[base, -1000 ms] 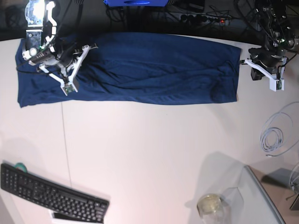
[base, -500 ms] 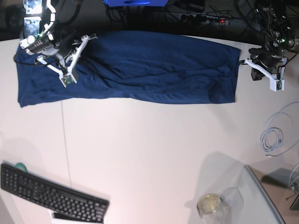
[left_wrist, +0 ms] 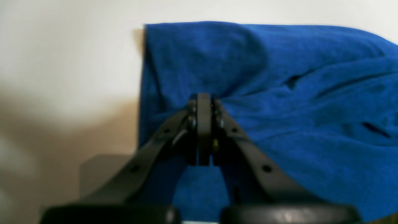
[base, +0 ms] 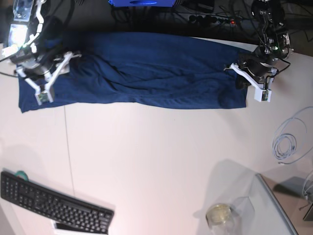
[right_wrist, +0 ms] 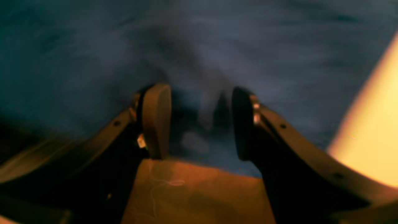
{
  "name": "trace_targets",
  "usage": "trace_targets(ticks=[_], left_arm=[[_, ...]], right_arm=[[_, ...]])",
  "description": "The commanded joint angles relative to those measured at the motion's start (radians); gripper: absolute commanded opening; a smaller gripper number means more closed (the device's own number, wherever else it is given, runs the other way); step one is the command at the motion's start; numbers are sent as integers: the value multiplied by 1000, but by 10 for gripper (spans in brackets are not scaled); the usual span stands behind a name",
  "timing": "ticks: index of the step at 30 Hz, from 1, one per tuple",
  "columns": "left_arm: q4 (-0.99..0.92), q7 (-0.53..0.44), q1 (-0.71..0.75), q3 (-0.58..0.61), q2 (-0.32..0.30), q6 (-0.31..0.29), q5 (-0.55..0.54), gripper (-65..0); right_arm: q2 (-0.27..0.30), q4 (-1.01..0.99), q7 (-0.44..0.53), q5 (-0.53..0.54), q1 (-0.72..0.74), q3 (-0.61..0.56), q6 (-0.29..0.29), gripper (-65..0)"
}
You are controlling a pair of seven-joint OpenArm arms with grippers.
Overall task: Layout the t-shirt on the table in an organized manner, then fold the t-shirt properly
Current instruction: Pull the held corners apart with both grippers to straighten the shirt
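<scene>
The navy t-shirt (base: 146,68) lies as a long wrinkled band across the far side of the white table (base: 156,161). My left gripper (base: 234,69) is at the shirt's right end. In the left wrist view this gripper (left_wrist: 203,102) is shut, and folds of the t-shirt (left_wrist: 279,77) gather at its tip, near a corner of the cloth. My right gripper (base: 72,55) hovers over the shirt's left end. The blurred right wrist view shows that gripper (right_wrist: 199,93) open above the t-shirt (right_wrist: 217,46), with nothing pinched between its fingers.
A black keyboard (base: 54,205) sits at the front left. A coiled grey cable (base: 288,142) lies at the right edge. A glass jar (base: 220,215) and a clear tray (base: 274,210) are at the front right. A power strip (base: 215,19) and cables run behind the table.
The right gripper has opened and moved left toward the shirt's left end. The left gripper, still shut, has moved left, and the shirt's right edge has stayed about where it was.
</scene>
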Motion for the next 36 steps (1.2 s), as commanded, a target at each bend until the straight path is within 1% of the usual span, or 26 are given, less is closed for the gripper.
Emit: trace_targets(ticks=[1, 2, 3, 4, 5, 7, 8, 9, 11, 12, 14, 19, 21, 23, 26, 29, 32, 34, 35, 36], left_arm=[[13, -19, -16, 12, 0, -1, -4, -650], [4, -19, -22, 23, 6, -1, -4, -650], [-15, -19, -25, 29, 6, -1, -2, -650], [-31, -19, -37, 29, 6, -1, -2, -650], [-56, -19, -51, 30, 6, -1, -2, -650], [-110, -21, -63, 21, 3, -1, -2, -650], [-131, -21, -65, 20, 0, -1, -2, -650], [-151, -27, -66, 20, -1, -1, -2, -650], [-183, -79, -63, 20, -3, 2, -2, -650], [-206, -107, -62, 20, -7, 2, -1, -650], [-265, -142, -63, 26, -26, 2, -1, -650], [-369, -199, -94, 18, -30, 4, -2, -650], [-377, -199, -106, 18, -30, 4, -2, -650], [-372, -197, -120, 18, -30, 4, -2, -650], [-340, -193, -138, 20, -26, 4, -2, -650], [-289, -191, -143, 18, -26, 4, -2, -650], [-211, -191, -134, 18, -27, 4, -2, -650], [-150, -182, -120, 18, -27, 4, -4, -650], [-120, -157, -109, 17, -27, 4, -5, -650], [-93, -136, -99, 7, -27, 4, -8, -650]], right_arm=[[11, -43, 45, 8, 49, 37, 0, -351], [28, -106, 72, 8, 99, 71, 0, -354], [54, -186, 97, 8, 147, 85, 0, -375], [77, -264, 118, 8, 185, 78, 0, -414], [107, -347, 141, 12, 225, 66, 0, -477], [146, -502, 194, 12, 302, 54, 0, -617], [153, -559, 220, 8, 329, 62, 0, -650], [159, -608, 246, 8, 355, 62, 0, -650], [190, -669, 278, 8, 385, 58, -2, -629], [198, -697, 287, 8, 395, 57, -3, -629], [204, -752, 298, 8, 426, 55, -5, -629], [235, -922, 358, 6, 509, 57, -9, -629], [239, -956, 376, 6, 529, 55, -51, -629], [239, -952, 378, 6, 532, 54, -71, -629], [238, -870, 364, 8, 498, 58, -71, -621], [225, -683, 346, 14, 417, 63, -71, -621], [195, -448, 339, 14, 323, 60, -71, -620], [186, -301, 290, 14, 243, 54, -68, -618], [175, -229, 250, 14, 207, 45, -52, -603], [164, -174, 220, 11, 179, 19, -23, -579]])
